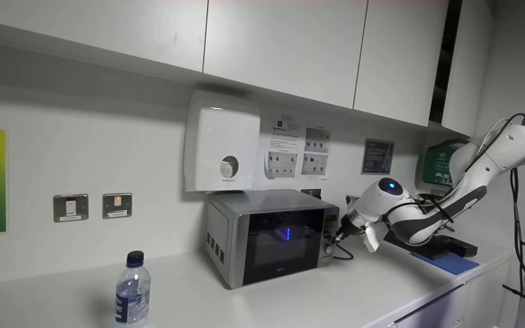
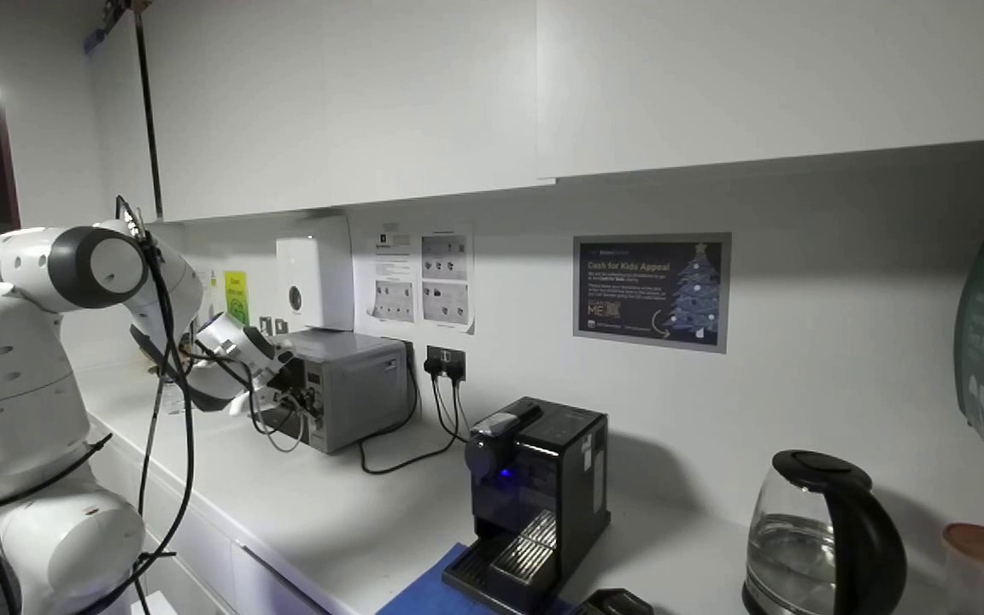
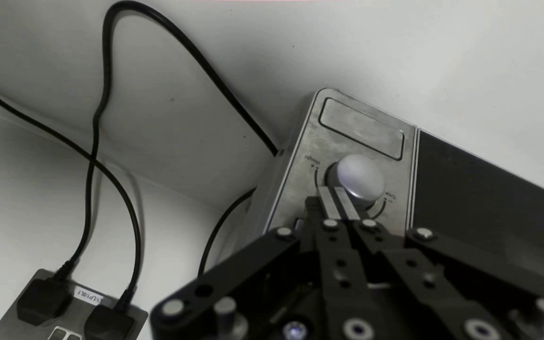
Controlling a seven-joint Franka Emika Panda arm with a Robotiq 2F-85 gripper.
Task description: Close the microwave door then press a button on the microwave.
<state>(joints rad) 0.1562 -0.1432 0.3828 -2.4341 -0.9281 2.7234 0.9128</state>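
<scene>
The silver-grey microwave (image 1: 262,200) stands on the counter and also shows in an exterior view (image 2: 372,397). Its dark glass door (image 1: 280,257) looks shut, flush with the control strip, and part of it shows in the wrist view (image 3: 484,193). The control strip bears a round silver knob (image 3: 359,177) and a rectangular button (image 3: 361,127). My gripper (image 3: 332,190) is shut with nothing between its fingers. Its tips are at the knob's edge, in front of the strip; I cannot tell whether they touch. In an exterior view the gripper (image 1: 335,240) is at the microwave's right side. My fingers hide the strip's other part.
A water bottle (image 1: 132,291) stands on the counter (image 1: 308,300). A white dispenser (image 1: 221,136) hangs above the microwave. A black coffee machine (image 2: 535,478) stands on a blue mat (image 2: 424,589), with a kettle (image 2: 817,538) further along. Black cables (image 3: 206,66) run behind the microwave.
</scene>
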